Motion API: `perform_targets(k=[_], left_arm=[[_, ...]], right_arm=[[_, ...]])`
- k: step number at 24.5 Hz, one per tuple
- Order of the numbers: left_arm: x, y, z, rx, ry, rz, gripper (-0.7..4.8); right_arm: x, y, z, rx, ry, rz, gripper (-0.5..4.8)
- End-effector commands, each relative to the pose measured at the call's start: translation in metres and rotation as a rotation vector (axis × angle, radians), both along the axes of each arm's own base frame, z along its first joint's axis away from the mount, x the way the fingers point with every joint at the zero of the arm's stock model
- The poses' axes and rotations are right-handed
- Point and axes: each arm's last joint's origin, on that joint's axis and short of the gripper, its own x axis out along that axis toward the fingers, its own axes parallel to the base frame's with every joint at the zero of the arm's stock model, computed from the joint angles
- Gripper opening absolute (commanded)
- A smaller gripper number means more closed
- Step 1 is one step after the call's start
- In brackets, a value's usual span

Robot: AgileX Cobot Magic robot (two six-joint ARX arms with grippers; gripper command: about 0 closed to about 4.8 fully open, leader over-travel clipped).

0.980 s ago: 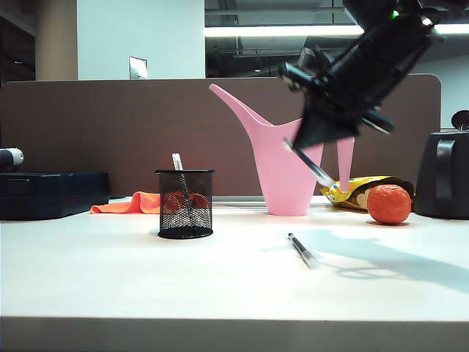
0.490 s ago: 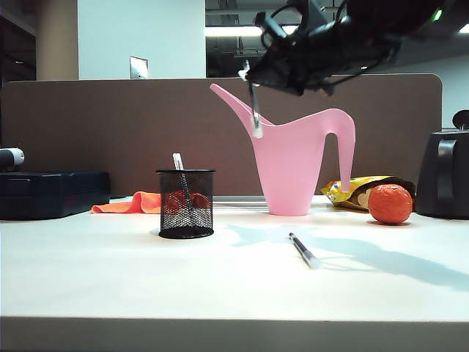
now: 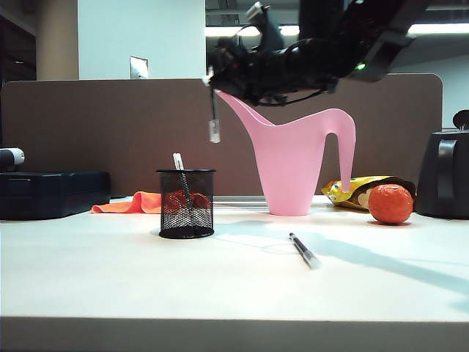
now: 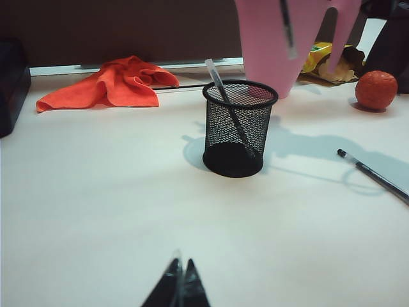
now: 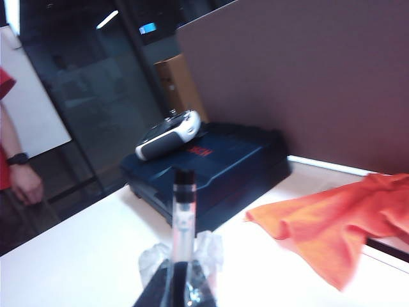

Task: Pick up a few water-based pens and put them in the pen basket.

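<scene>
The pen basket [image 3: 185, 203] is showing black wire mesh. The watering can [image 3: 297, 165] is showing pink, the cloth [image 4: 108, 83] orange, the case [image 5: 211, 173] dark blue, and the table [image 3: 234, 286] white.

Mesh pen basket [image 4: 239, 131] w/ one pen [image 4: 229, 107] leaning inside, 2nd pen [image 4: 374, 177] flat on table [image 4: 115, 211], left gripper [image 4: 179, 289] (jaws together) near edge.
</scene>
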Motion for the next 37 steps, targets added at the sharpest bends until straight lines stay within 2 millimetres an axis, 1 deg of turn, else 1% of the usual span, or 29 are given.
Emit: perform_targets(k=[1,4,6,8,9,12,15,18,21,22,23,24,25,27,28,29,30,31,32,33,34,35,37], left_arm=[[0.000,0.000,0.002,-0.001,-0.014,-0.007,-0.04],[0.000,0.000,0.002,-0.001,-0.014,-0.007,-0.04],[0.000,0.000,0.002,-0.001,-0.014,-0.007,-0.04],[0.000,0.000,0.002,-0.001,-0.013,-0.007,-0.04],[0.000,0.000,0.002,-0.001,-0.013,-0.007,-0.04],[0.000,0.000,0.002,-0.001,-0.013,-0.007,-0.04],[0.000,0.000,0.002,-0.001,-0.013,-0.007,-0.04],[0.000,0.000,0.002,-0.001,-0.014,-0.007,-0.04],[0.000,0.000,0.002,-0.002,-0.014,-0.016,-0.04],[0.000,-0.001,0.002,-0.002,-0.013,-0.028,-0.04],[-0.001,-0.002,0.002,-0.005,-0.013,-0.058,-0.05],[-0.001,-0.002,0.002,-0.006,-0.011,-0.073,-0.05],[-0.001,-0.002,0.001,-0.007,-0.006,-0.094,-0.04],[-0.001,-0.003,0.000,-0.008,0.003,-0.100,-0.04],[-0.001,-0.003,0.000,-0.008,0.009,-0.100,-0.04],[-0.001,-0.003,0.000,-0.007,0.011,-0.099,-0.04],[-0.001,-0.002,0.000,-0.008,0.011,-0.099,-0.05],[-0.001,-0.002,0.000,-0.008,0.011,-0.099,-0.04],[-0.001,-0.003,0.000,-0.008,0.011,-0.099,-0.04],[-0.001,-0.003,0.000,-0.008,0.011,-0.099,-0.05],[-0.001,-0.002,0.000,-0.007,0.011,-0.099,-0.04],[-0.001,-0.003,0.000,-0.008,0.010,-0.100,-0.04],[-0.001,-0.003,0.000,-0.007,0.010,-0.100,-0.05]], right_arm=[[0.010,0.015,-0.005,0.013,-0.020,0.021,-0.07],[0.017,0.028,-0.017,0.005,-0.010,0.029,-0.07],[0.022,0.036,-0.029,-0.010,0.002,0.034,-0.07],[0.022,0.039,-0.034,-0.048,-0.005,0.034,-0.07],[0.020,0.043,-0.039,-0.094,-0.002,0.025,-0.07],[0.017,0.048,-0.044,-0.139,0.028,0.039,-0.02],[0.016,0.047,-0.041,-0.141,0.022,0.039,1.30],[0.015,0.046,-0.034,-0.136,0.013,0.036,1.31],[0.012,0.044,-0.023,-0.136,0.013,0.037,1.30],[0.010,0.041,-0.018,-0.142,0.023,0.035,1.24],[0.007,0.034,-0.005,-0.164,0.061,0.024,0.92],[0.005,0.033,-0.001,-0.172,0.076,0.024,0.82],[0.002,0.021,0.010,-0.196,0.121,0.013,0.68],[-0.004,0.012,0.020,-0.230,0.172,0.003,0.35],[-0.005,0.002,0.027,-0.235,0.188,-0.003,0.19],[-0.007,-0.006,0.033,-0.246,0.211,-0.005,-0.09],[-0.014,-0.018,0.044,-0.276,0.255,-0.015,-0.09],[-0.015,-0.027,0.048,-0.282,0.277,-0.028,-0.09],[-0.024,-0.034,0.054,-0.318,0.329,-0.044,-0.09],[-0.027,-0.039,0.057,-0.331,0.359,-0.059,-0.09],[-0.034,-0.049,0.060,-0.363,0.421,-0.090,-0.09],[-0.042,-0.053,0.061,-0.403,0.488,-0.110,-0.09],[-0.054,-0.060,0.056,-0.483,0.601,-0.157,-0.09]])
